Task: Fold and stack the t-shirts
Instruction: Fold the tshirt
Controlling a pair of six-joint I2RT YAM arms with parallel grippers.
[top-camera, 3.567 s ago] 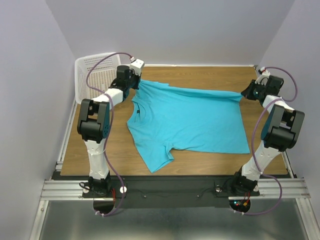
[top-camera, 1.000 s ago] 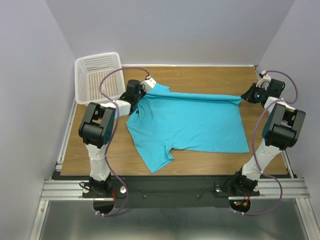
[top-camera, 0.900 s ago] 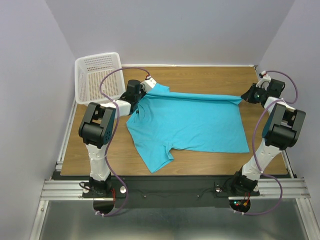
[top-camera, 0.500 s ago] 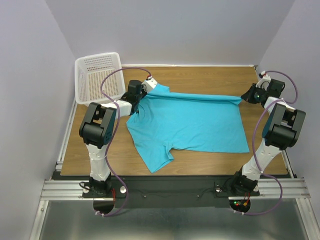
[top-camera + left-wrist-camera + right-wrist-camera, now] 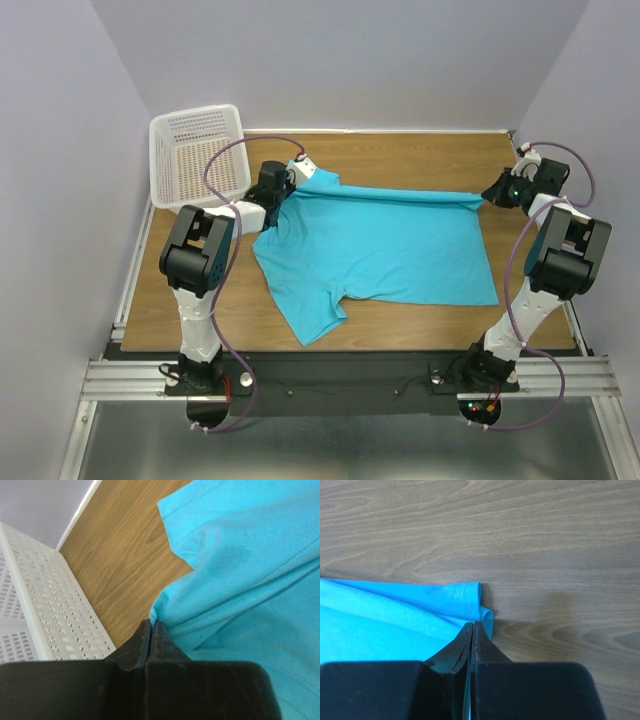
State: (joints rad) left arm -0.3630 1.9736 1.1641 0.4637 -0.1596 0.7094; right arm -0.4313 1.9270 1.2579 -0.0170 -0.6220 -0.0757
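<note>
Currently: one t-shirt (image 5: 380, 245), corners pinched in left gripper (image 5: 151, 627) and right gripper (image 5: 473, 627), both clamped. Stretched between them, presumably to fold evenly.

In the left wrist view the t-shirt (image 5: 240, 580) runs off the right and bottom edges, and the basket (image 5: 45, 610) is cut by the left edge. The dark body of the left hand (image 5: 151, 625) fills the bottom strip and hides the cloth under it. In the right wrist view the right hand (image 5: 472, 625) likewise covers the table (image 5: 520, 530) below it, and the t-shirt leaves at the left edge. From above, how each hand closes is too small to make out.
</note>
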